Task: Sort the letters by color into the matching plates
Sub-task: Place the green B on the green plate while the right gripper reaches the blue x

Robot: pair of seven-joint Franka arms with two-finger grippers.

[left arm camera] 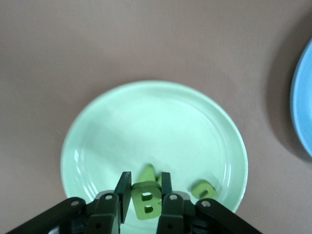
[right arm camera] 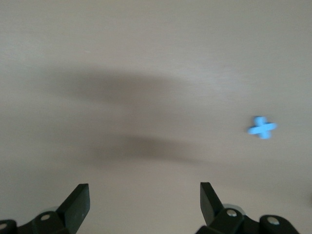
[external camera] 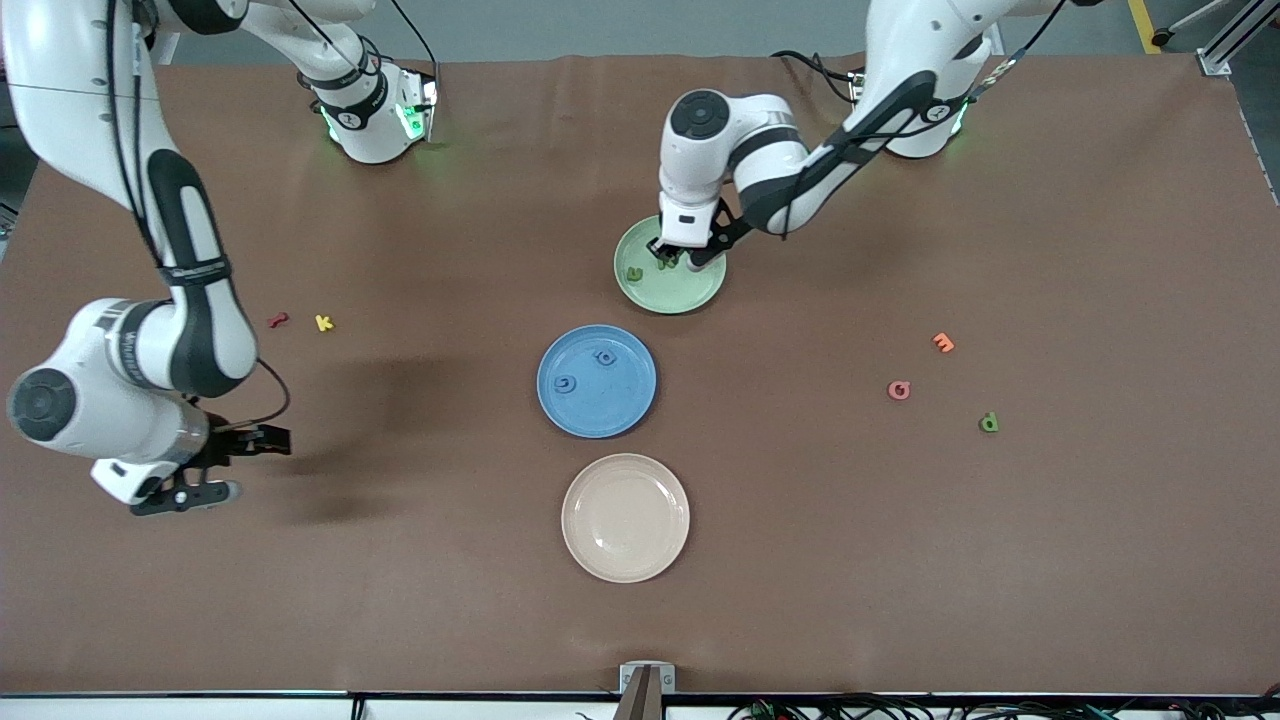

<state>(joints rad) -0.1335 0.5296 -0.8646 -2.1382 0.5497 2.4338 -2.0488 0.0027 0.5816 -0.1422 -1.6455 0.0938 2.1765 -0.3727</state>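
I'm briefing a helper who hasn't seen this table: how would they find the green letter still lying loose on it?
Start at the pale green plate, where the left gripper is shut on a green letter. Move toward the left arm's end of the table, to three small letters nearer the front camera. The loose green letter is the nearest of them; its neighbours are an orange letter and a pink letter.

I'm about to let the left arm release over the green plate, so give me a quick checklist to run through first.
1. Left end effector shut on the green letter B: ok.
2. It is over the green plate: ok.
3. Letters already in that plate are green only: ok.
4. Blue plate holds only blue letters: ok.
5. Right end effector open, moving in on a loose blue letter at its own end: ok.
6. All green letters sorted: not ok, a green letter lies on the table.
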